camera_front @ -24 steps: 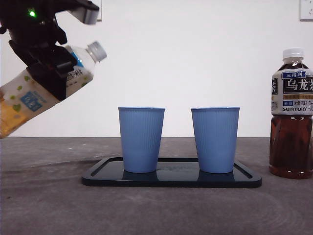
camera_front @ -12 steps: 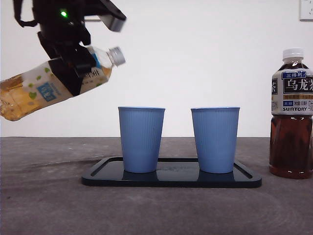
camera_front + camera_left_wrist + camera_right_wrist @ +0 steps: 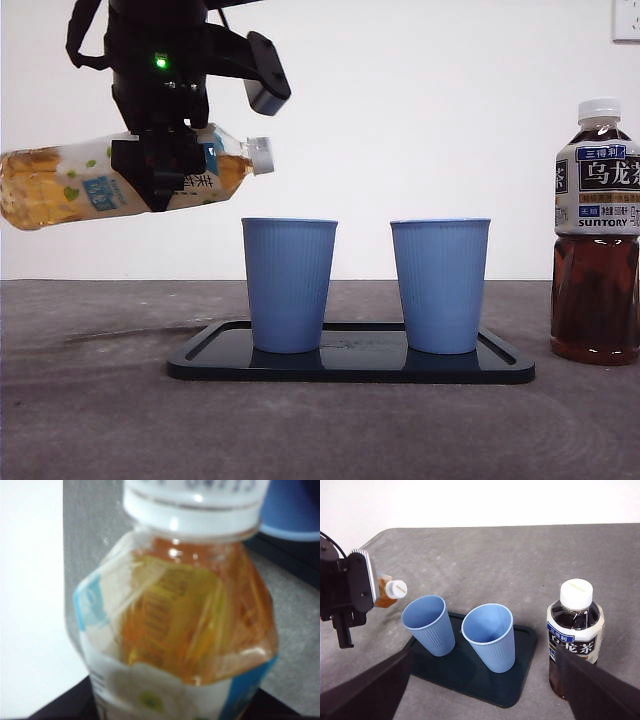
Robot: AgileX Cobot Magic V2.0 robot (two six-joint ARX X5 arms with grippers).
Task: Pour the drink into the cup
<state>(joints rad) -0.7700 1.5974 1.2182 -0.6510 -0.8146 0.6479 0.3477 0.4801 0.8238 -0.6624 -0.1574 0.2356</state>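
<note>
My left gripper (image 3: 160,172) is shut on a bottle of yellow tea (image 3: 70,188) and holds it in the air at the upper left, almost level. Its white cap (image 3: 260,156) is on and points at the left blue cup (image 3: 289,285), a little above and to the left of the rim. The left wrist view is filled by the bottle's neck (image 3: 175,625), with a cup rim (image 3: 295,515) beyond it. A second blue cup (image 3: 440,285) stands to the right on the same dark tray (image 3: 350,368). My right gripper (image 3: 482,650) hangs open high above the table.
A capped bottle of dark oolong tea (image 3: 596,230) stands on the grey table to the right of the tray, also visible as the dark tea bottle (image 3: 575,635) in the right wrist view. A white wall closes the back.
The left gripper has carried the yellow tea bottle to the right and levelled it from a steep tilt to nearly horizontal. Its cap is now close to the left cup.
</note>
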